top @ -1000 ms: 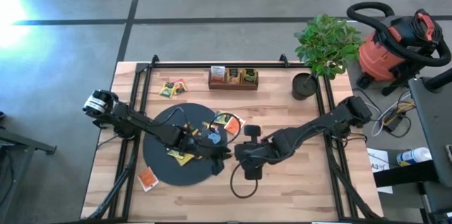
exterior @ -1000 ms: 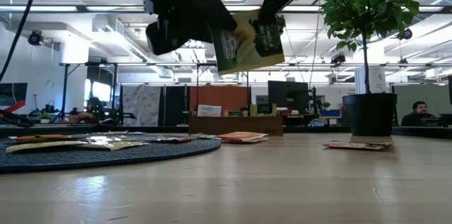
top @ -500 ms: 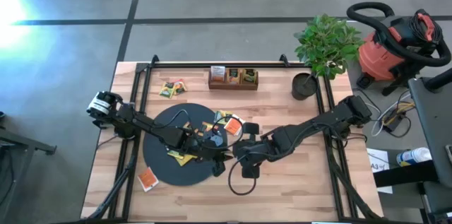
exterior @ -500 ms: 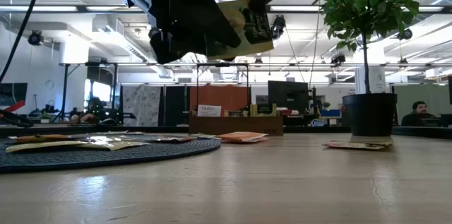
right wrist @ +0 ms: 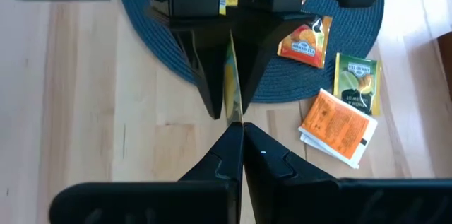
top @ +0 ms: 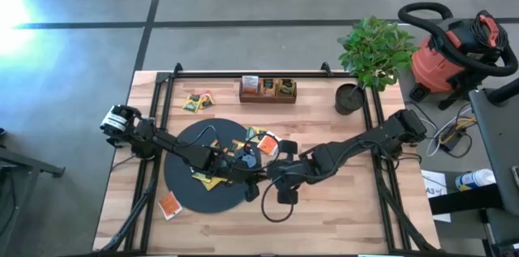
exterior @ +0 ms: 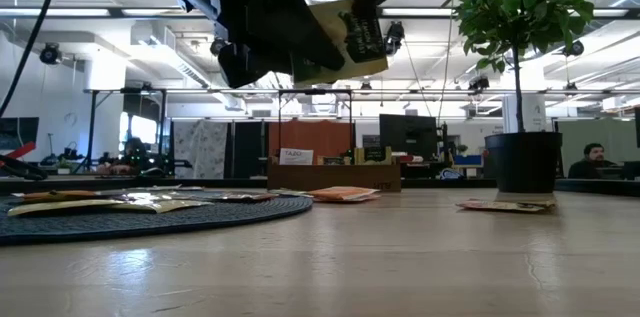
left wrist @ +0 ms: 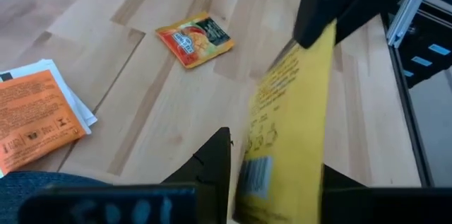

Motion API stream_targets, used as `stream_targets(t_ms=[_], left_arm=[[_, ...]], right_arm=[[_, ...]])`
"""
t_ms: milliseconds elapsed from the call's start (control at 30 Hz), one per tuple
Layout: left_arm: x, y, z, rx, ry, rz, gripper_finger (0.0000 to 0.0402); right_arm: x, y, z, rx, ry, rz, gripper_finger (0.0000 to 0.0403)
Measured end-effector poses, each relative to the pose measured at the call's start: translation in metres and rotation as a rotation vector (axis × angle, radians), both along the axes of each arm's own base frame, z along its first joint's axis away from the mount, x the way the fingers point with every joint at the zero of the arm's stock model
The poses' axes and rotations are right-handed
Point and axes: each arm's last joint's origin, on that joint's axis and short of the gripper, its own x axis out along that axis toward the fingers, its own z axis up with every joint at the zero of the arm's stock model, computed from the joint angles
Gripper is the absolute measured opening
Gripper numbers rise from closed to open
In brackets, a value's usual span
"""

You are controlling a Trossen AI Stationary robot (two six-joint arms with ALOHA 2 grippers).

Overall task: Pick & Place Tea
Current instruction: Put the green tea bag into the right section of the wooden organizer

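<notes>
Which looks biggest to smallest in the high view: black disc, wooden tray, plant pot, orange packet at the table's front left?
1. Black disc, by far the largest.
2. Wooden tray.
3. Plant pot, partly hidden under its leaves, so its place below the tray is unsure.
4. Orange packet, smallest.

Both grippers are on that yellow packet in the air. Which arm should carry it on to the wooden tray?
Probably the left. Its gripper straddles the yellow square tea packet and seems to be taking it over from the shut right gripper. The brown wooden compartment tray lies about midway, so reach favours neither arm.
</notes>
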Motion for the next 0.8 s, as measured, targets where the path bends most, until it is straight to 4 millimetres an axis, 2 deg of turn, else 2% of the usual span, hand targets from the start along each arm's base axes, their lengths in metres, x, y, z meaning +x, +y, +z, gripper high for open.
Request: stream_targets(t_ms=[233, 400, 600, 800], left_arm=[[0.0008, -0.0005, 0.0046, -0.002, -0.013, -0.01, 0.0067], [0.001, -0.0008, 0.0051, 0.003, -0.015, -0.019, 0.0015], [0.0011, -0.0008, 0.0053, 0.003, -0.016, -0.018, 0.0011], [-0.0001, 0.0001, 0.0032, 0.009, -0.011, -0.011, 0.001]], right_arm=[[-0.0001, 0.0003, -0.0002, 0.013, 0.006, 0.008, 0.0009], [0.0, 0.0002, -0.0003, 0.015, 0.005, 0.005, 0.0009], [0.0, 0.0003, -0.0003, 0.052, -0.004, -0.056, 0.0011], [0.0, -0.0007, 0.0005, 0.046, -0.027, -0.119, 0.0056]])
